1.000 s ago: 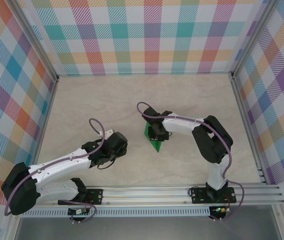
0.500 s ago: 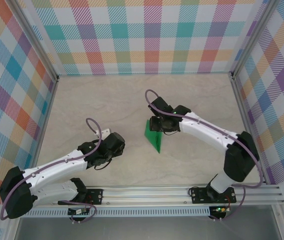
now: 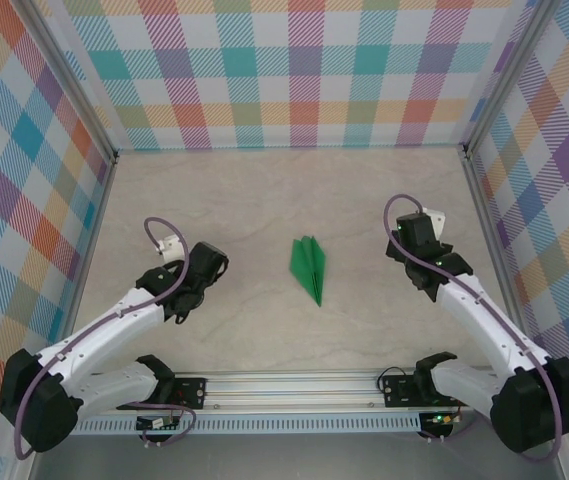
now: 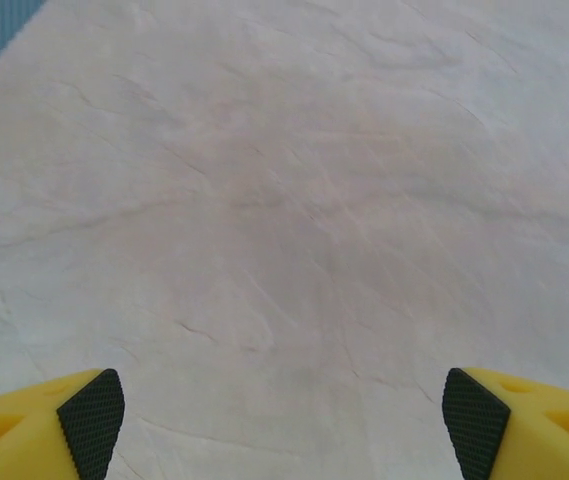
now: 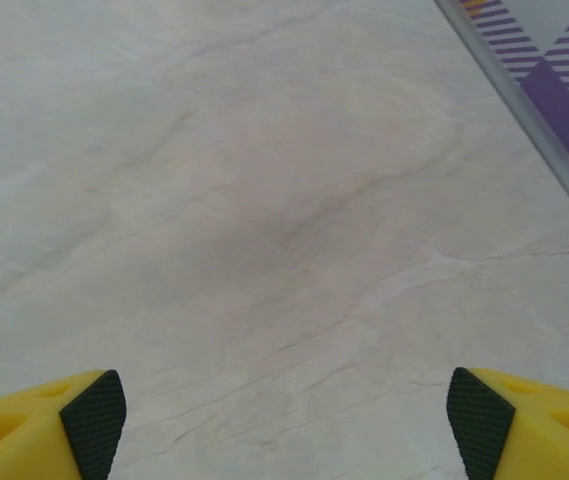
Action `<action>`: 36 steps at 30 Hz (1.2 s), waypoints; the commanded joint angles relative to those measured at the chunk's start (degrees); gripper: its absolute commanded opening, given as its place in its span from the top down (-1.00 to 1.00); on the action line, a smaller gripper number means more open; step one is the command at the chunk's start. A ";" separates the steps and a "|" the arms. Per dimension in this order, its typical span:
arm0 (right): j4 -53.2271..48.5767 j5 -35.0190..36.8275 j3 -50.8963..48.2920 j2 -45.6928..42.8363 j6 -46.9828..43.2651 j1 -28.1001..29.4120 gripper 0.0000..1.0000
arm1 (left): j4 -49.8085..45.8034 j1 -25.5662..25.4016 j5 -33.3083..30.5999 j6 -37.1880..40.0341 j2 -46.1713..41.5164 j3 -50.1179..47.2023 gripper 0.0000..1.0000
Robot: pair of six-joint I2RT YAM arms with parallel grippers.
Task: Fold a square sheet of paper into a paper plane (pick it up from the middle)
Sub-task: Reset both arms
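Top external: paper plane all folded, flat on table btw arms; left gripper wide open, nothing in it; right gripper wide open too, empty; both well apart from plane; looks done, prob nothing left to fold.

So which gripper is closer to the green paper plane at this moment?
Neither clearly; they look about equally far. The left gripper sits to the left of the paper plane, the right gripper to its right, both open and touching nothing.
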 commanded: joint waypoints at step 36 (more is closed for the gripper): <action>72.60 -26.49 -19.02 25.96 -19.72 -14.74 -0.99 | 88.16 28.09 26.21 41.71 29.26 -20.07 -1.00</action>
